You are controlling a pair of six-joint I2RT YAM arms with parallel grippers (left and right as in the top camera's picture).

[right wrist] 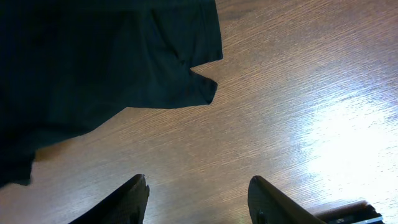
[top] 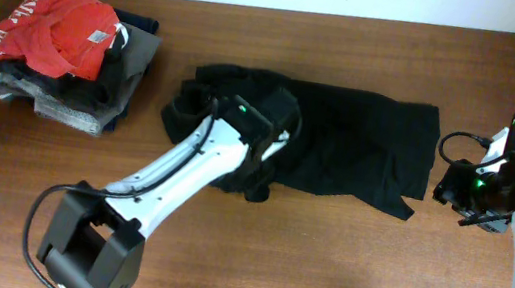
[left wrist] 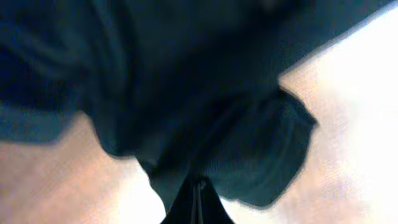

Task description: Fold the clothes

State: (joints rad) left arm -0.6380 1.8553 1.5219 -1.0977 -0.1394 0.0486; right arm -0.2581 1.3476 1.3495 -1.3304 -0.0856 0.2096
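Note:
The black shirt (top: 349, 142) lies crumpled across the middle of the wooden table, its right edge near the right arm. My left gripper (top: 256, 169) is over the shirt's lower left part. In the left wrist view its fingers (left wrist: 198, 190) are pressed together on a fold of the black shirt (left wrist: 186, 93), lifting it off the table. My right gripper (top: 457, 197) is open and empty just right of the shirt. In the right wrist view its fingers (right wrist: 198, 186) hover above bare wood, with the shirt's corner (right wrist: 124, 68) ahead to the left.
A pile of folded garments (top: 93, 91), grey and dark with a red garment with white lettering (top: 61, 31) on top, sits at the far left. The table's far edge runs along the top of the overhead view.

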